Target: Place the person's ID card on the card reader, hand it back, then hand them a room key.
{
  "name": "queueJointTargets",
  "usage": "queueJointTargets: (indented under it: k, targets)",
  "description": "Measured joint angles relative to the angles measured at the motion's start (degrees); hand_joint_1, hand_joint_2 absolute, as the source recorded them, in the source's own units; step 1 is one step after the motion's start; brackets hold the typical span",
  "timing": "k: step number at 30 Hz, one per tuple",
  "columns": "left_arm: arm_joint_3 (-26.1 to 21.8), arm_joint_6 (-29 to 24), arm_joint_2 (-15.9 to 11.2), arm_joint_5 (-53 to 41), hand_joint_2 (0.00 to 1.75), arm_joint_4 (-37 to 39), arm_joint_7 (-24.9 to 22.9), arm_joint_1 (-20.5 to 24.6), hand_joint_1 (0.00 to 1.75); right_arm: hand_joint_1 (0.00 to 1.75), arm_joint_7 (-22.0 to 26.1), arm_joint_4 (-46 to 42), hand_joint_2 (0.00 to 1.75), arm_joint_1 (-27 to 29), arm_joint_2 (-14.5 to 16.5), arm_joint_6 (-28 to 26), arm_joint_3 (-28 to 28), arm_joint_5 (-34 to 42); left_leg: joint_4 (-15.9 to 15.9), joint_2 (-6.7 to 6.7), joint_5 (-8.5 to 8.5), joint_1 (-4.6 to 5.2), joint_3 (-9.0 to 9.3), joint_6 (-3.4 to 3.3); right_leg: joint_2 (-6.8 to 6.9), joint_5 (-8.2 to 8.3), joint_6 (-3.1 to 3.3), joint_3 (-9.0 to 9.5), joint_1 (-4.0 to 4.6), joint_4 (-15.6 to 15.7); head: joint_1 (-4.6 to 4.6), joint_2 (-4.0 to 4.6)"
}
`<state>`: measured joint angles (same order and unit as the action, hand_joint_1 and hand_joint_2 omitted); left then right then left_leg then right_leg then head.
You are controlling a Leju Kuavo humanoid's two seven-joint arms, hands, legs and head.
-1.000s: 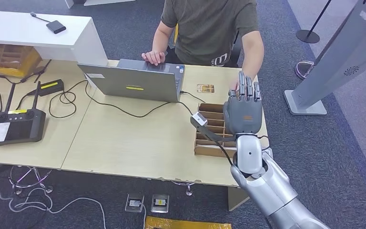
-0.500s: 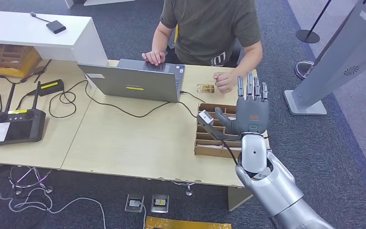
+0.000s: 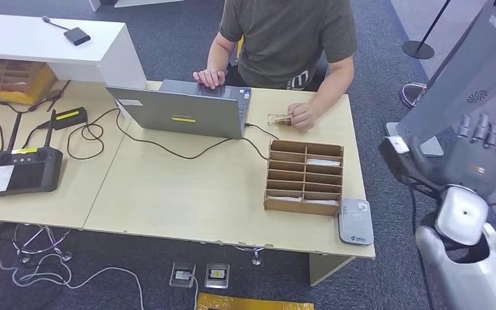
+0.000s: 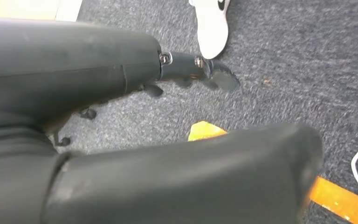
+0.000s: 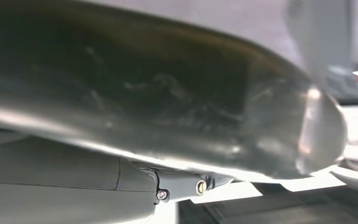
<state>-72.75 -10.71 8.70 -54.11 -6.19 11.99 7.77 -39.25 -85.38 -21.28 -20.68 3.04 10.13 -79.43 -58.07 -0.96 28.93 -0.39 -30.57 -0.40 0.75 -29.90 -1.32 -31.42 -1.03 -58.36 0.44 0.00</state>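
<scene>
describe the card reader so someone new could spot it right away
Start at the light wooden table and find the brown cardboard compartment box near its right end. The card reader lies beside that box at the table's near right corner, a flat grey rounded pad.

A robot's right hand [image 3: 475,155] of dark grey plastic, with a thick grey thumb, darker segmented fingers and a small orange marking on its back. Below the hand sits a rounded white wrist joint with 1 dark dot at its centre, then a glossy silver forearm shell. A thin black cable runs beside the wrist. Two small metal screws show at a finger's base.
</scene>
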Motion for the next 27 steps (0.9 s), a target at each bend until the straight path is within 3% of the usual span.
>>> queueJointTargets:
  k: [3, 7, 10, 12, 17, 21, 24, 27]
  targets:
    - [0.02, 0.33, -0.03, 1.01, 0.00, -0.01, 0.16, -0.30, 0.00, 0.00, -0.01, -3.00, 0.00, 8.20, -1.63, -3.04, -12.55, 7.92, 0.02, -0.12, 0.08, -0.02, -0.13, 0.05, 0.15, -0.05, 0.00, 0.05, 0.01, 0.00, 0.04, 0.00]
    - [0.05, 0.35, -0.03, 2.63, 0.00, -0.02, 0.41, -0.19, 0.00, 0.00, 0.15, -2.04, 0.00, 15.36, -1.50, -12.36, -22.48, 17.79, 0.03, 0.24, 0.21, -0.03, -0.04, 0.05, -0.27, -0.04, -0.01, -0.04, 0.02, 0.00, -0.01, 0.00]
    - [0.04, -0.14, 0.05, 4.50, 0.00, -0.02, 0.97, 0.00, 0.00, 0.00, 1.83, 0.77, 0.00, 18.81, -0.70, -21.52, -27.95, 32.21, 0.03, 0.24, 0.21, -0.04, -0.02, 0.05, -0.28, -0.04, 0.00, -0.05, 0.03, 0.00, 0.00, 0.00]
    - [0.03, -0.66, 0.14, 5.86, 0.00, -0.02, 1.34, 0.02, 0.00, 0.00, 5.74, 4.23, 0.00, 20.53, 0.15, -27.49, -31.08, 43.98, 0.04, 0.27, 0.21, -0.06, -0.01, 0.05, -0.30, -0.04, 0.00, -0.06, 0.05, 0.00, 0.01, 0.00]
    - [0.03, -1.70, 0.47, 9.00, 0.00, -0.02, 2.77, 0.16, 0.00, 0.00, 23.34, 18.82, 0.00, 22.44, 2.81, -34.42, -37.39, 68.34, 0.04, 0.35, 0.21, -0.06, -0.04, 0.05, -0.44, -0.04, 0.00, -0.10, 0.05, 0.00, 0.02, 0.00]
    - [0.00, -2.63, 0.73, 11.41, 0.00, -0.02, 2.91, 0.21, 0.00, 0.00, 33.60, 34.88, 0.00, 21.86, 5.37, -35.40, -42.25, 76.81, 0.05, 0.46, 0.24, -0.10, -0.06, 0.08, -0.52, -0.05, 0.02, -0.13, 0.09, -0.01, 0.01, 0.00]
    - [0.01, -3.57, 1.09, 13.31, 0.00, -0.02, 2.17, 0.30, 0.00, 0.00, 36.38, 46.13, 0.00, 20.45, 8.22, -36.57, -44.60, 79.22, 0.06, 0.61, 0.26, -0.15, -0.05, 0.12, -0.61, -0.06, 0.03, -0.15, 0.13, -0.03, 0.01, 0.00]
    - [0.02, -4.74, 1.73, 14.84, 0.00, -0.02, 1.16, 0.47, 0.00, 0.00, 33.73, 55.14, 0.00, 18.97, 12.56, -37.23, -46.32, 80.77, 0.06, 0.66, 0.26, -0.29, -0.02, 0.14, -0.69, -0.07, 0.06, -0.14, 0.27, -0.06, 0.03, 0.00]
